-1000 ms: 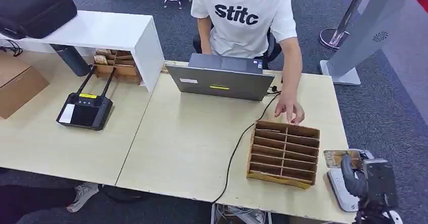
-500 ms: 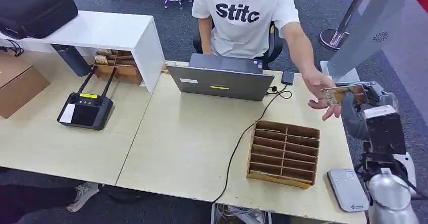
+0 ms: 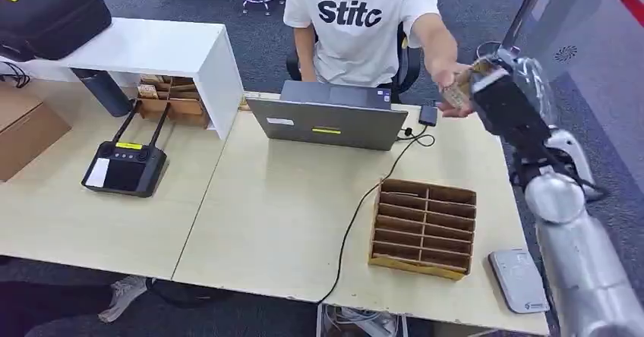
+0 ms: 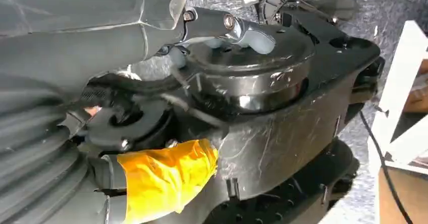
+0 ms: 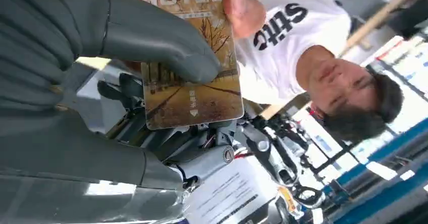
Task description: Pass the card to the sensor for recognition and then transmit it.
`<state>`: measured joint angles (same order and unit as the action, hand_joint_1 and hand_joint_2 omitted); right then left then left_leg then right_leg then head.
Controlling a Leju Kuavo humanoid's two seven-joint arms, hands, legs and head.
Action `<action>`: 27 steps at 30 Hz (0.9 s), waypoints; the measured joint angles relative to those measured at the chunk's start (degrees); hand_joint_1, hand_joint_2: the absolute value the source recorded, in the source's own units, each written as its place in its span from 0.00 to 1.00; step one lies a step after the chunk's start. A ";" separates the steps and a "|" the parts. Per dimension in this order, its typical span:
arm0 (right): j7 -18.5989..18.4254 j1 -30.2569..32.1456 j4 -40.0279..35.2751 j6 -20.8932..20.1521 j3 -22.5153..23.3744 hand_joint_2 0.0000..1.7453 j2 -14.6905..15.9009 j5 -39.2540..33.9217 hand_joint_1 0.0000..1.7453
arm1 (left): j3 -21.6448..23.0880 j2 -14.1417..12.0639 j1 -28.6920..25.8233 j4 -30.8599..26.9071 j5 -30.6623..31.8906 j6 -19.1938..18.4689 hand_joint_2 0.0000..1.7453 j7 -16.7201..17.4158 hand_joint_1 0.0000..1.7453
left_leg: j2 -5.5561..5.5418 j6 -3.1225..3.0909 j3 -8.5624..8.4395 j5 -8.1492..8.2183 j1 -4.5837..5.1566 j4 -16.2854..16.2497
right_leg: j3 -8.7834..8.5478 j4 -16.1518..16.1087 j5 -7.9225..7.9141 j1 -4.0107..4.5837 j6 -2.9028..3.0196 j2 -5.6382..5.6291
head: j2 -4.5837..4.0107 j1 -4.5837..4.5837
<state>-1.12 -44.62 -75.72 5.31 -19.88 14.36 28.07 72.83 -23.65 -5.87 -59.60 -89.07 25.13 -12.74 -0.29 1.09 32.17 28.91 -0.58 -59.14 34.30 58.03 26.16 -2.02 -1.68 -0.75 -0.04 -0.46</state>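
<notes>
Plainly the hotel key card [image 5: 189, 67] is thin, stiff, light and glossy, so it probably slips easily and is best taken by its flat faces near a free edge. The right hand [image 5: 116, 47] pinches it with the thumb across its face, while the person's fingers [image 5: 242, 9] grip the far end. The left hand [image 4: 166, 178] hangs low; I cannot tell how its fingers lie.

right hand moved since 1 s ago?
Yes. The right hand, holding the card, went from beside the card reader at the table's near edge up past the cardboard organizer to the person's hand.
</notes>
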 joint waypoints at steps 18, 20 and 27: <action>-2.68 -13.92 22.93 0.27 -11.90 0.00 -5.29 4.30 0.00 | 4.24 3.15 3.17 8.10 -0.20 -0.21 1.00 2.93 0.00 | -0.68 -0.03 0.50 -0.23 -0.01 -0.04 | 0.29 -0.02 -0.04 0.02 -0.07 0.66 | 0.00 0.00; -1.94 -13.47 22.60 0.70 -11.88 0.00 -5.29 3.25 0.00 | 4.26 3.19 3.13 8.10 -0.48 0.25 1.00 2.42 0.00 | -0.69 -0.02 0.49 -0.23 -0.01 -0.04 | 0.29 -0.03 -0.04 0.02 -0.07 0.67 | 0.00 0.00; 2.89 -7.28 12.89 0.83 -7.99 1.00 -4.08 -6.15 0.00 | 4.28 3.15 2.82 7.01 -0.88 2.17 1.00 1.00 0.00 | -0.66 -0.02 0.48 -0.23 -0.01 -0.05 | 0.29 -0.04 -0.05 0.02 -0.07 0.65 | 0.00 0.00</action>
<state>1.77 -51.90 -62.82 6.14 -27.86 10.27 21.92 77.11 -20.50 -3.04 -52.59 -89.94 27.30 -11.74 -0.95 1.06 32.65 28.68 -0.59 -59.19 34.59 58.00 26.11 -2.00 -1.75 -0.10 -0.04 -0.46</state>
